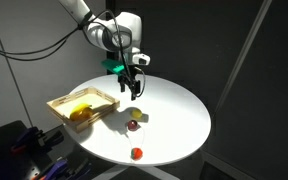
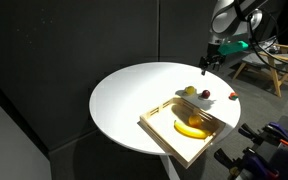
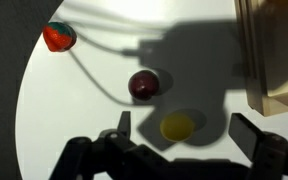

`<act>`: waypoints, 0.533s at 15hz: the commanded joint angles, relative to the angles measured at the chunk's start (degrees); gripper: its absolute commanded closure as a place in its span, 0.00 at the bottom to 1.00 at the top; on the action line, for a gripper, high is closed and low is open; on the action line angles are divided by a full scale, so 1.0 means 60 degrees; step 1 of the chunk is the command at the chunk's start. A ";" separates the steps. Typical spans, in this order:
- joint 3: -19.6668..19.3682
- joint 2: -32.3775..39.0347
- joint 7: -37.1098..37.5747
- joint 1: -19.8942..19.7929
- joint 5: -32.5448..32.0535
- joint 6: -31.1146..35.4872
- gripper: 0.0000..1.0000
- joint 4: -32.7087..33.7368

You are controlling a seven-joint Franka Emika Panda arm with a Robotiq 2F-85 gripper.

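A small round yellow fruit (image 3: 177, 125) lies on the white round bench (image 1: 184, 110), and in the wrist view it sits between the two dark fingers (image 3: 122, 125), which come in from the bottom edge. The pincer (image 1: 132, 88) hangs above the fruit with its jaws spread wide apart, holding nothing and clear of the fruit as far as an exterior view shows; its shadow falls across that part of the bench.

Just beside the yellow fruit lies a dark red fruit (image 3: 144, 85), close to it but apart. Farther off, near the bench's rim, is a bright red fruit with a green top (image 3: 59, 36), well apart from the other two.

On the other side of the yellow fruit stands a shallow wooden tray (image 2: 164, 143), with one corner near the fruit. A banana (image 2: 191, 127) lies flat inside it. Dark curtains close off the background in both exterior views
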 commanded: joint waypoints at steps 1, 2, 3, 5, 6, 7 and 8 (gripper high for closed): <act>-0.0063 0.0593 -0.0209 -0.0080 0.0010 0.0310 0.00 0.0271; -0.0081 0.0747 -0.0204 -0.0086 0.0001 0.0394 0.00 0.0294; -0.0111 0.0898 -0.0188 -0.0087 -0.0048 0.0501 0.00 0.0317; -0.0169 0.1178 -0.0198 -0.0107 -0.0081 0.0658 0.00 0.0385; -0.0199 0.1311 -0.0201 -0.0122 -0.0074 0.0716 0.00 0.0430; -0.0241 0.1448 -0.0196 -0.0144 -0.0082 0.0745 0.00 0.0502; -0.0258 0.1550 -0.0220 -0.0175 -0.0047 0.0768 0.00 0.0553</act>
